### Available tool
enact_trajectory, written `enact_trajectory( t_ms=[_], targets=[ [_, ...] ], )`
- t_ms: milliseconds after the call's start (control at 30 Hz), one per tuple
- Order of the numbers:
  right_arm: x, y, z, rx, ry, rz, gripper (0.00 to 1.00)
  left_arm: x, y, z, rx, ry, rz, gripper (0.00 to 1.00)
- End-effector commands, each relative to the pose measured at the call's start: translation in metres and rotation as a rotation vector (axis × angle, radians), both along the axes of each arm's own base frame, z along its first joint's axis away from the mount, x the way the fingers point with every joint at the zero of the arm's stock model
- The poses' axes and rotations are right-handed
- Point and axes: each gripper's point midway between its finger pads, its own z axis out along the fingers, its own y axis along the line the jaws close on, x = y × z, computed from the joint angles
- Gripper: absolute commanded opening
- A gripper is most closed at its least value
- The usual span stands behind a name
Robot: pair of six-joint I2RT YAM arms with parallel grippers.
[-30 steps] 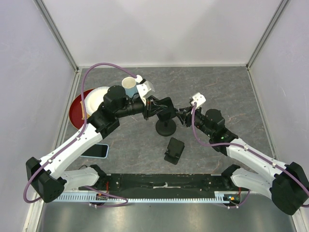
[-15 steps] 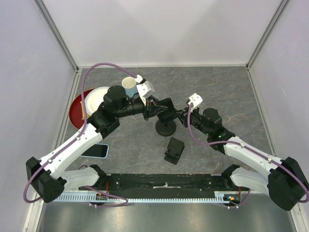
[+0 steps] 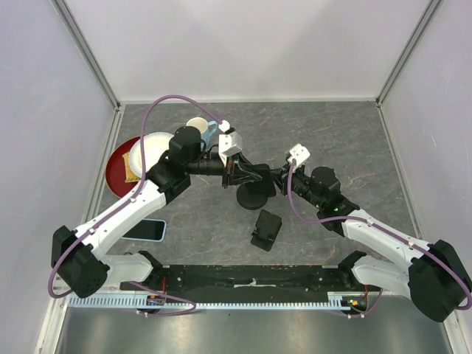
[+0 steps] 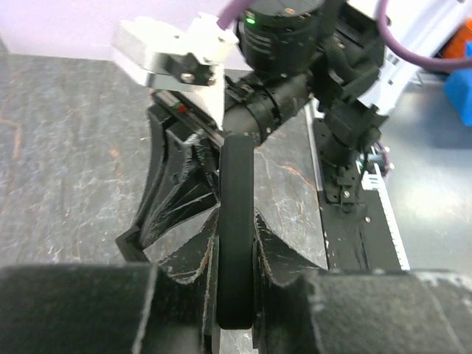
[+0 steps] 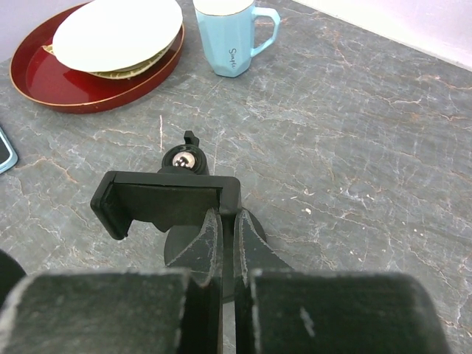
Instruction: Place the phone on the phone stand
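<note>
While left gripper [image 4: 234, 251] and right gripper [image 5: 227, 225] both clamp narrow on black round-based phone stand [image 3: 253, 196], light-blue phone [image 3: 147, 230] lies flat near grey table's [image 3: 354, 140] left edge.

The right rear of the grey marbled tabletop [image 3: 346, 136] lies bare and is open from above. At centre, the black phone stand with a round base [image 3: 253, 196] is hemmed in. The left gripper [image 3: 256, 175] and right gripper [image 3: 277, 179] pinch its cradle from opposite sides, and a small black block [image 3: 266, 229] sits just in front. The light-blue phone [image 3: 153, 231] lies flat, partly overlapped by the left arm's white forearm [image 3: 122, 215]. A pale blue mug [image 5: 228, 44] and a red round tray [image 5: 44, 85] holding a white plate [image 5: 118, 29] crowd the left rear.
</note>
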Motion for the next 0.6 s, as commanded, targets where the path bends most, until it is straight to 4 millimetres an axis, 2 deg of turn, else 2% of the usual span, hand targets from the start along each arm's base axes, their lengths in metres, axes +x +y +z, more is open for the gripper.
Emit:
enact_trajectory(
  t_ms=[0,200,267,567],
  targets=[
    [-0.005,0.012,0.025,0.093,-0.048,0.070,0.00,-0.022,-0.007,0.023,-0.099,-0.244,-0.242,0.02],
    [-0.002,0.005,0.028,0.140,-0.034,0.076,0.00,-0.014,-0.018,0.013,-0.085,-0.310,-0.310,0.02],
    [0.000,0.001,0.029,0.149,-0.035,0.069,0.00,-0.006,-0.023,0.007,-0.076,-0.341,-0.305,0.02],
    [-0.005,0.005,0.031,0.151,-0.030,0.120,0.00,0.012,-0.042,-0.002,-0.074,-0.347,-0.369,0.02]
  ],
)
